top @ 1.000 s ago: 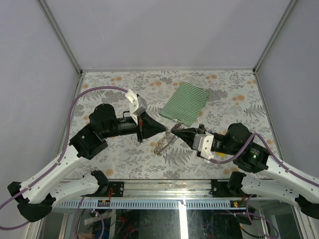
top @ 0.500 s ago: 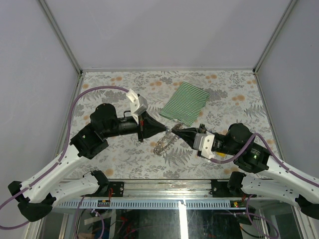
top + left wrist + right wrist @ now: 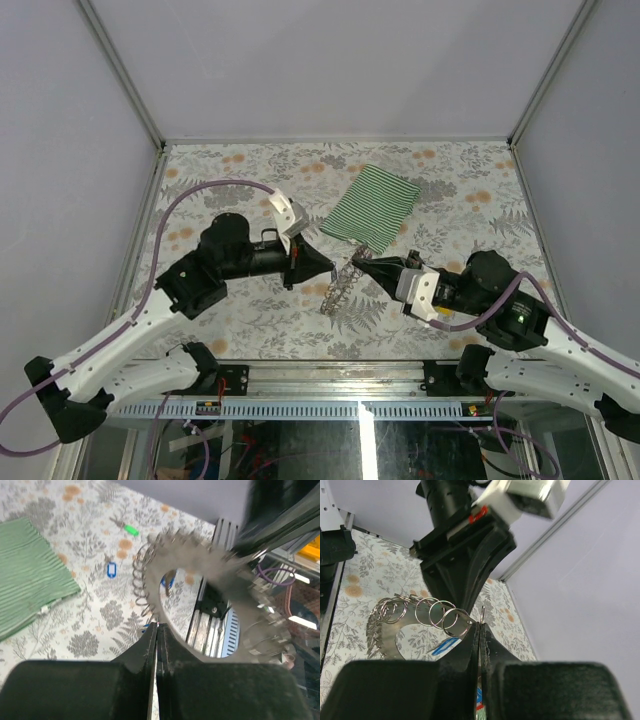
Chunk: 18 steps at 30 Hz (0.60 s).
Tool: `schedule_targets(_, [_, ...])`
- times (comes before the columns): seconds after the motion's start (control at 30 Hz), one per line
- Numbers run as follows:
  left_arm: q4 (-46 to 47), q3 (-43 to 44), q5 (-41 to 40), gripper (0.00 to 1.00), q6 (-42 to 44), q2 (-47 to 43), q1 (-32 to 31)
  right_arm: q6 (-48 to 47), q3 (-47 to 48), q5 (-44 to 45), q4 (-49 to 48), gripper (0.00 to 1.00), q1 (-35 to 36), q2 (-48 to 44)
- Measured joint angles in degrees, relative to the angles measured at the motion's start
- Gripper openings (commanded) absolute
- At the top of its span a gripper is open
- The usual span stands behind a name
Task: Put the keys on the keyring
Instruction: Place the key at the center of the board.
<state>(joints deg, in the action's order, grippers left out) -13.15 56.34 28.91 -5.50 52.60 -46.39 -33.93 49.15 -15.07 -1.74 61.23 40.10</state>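
Well, the left jaws are pinched shut beside the keyring (image 3: 340, 286), which hangs between the two arms above the surface (image 3: 220, 165). The right jaws are shut too, tips at the coil's end, though I cannot tell whether they grip the coil or a key's small loop. A blue key (image 3: 111, 569) lies on the surface beyond. I'd keep the ring steady and taut, feeding any loop slowly along the coil.
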Motion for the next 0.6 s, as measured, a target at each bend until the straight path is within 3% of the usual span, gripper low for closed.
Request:
schedule_targets(0.3, [-0.42, -9.35, -2.27, 0.00, -1.77, 7.56, 0.00, -0.13, -0.09, 3.10, 4.94, 0.00, 0.02, -4.79])
schedule_targets(0.6, [0.66, -15.08, -5.64, 0.08, -2.27, 17.64, 0.00, -0.02, -0.26, 3.58, 9.79, 0.00, 0.00, -6.45])
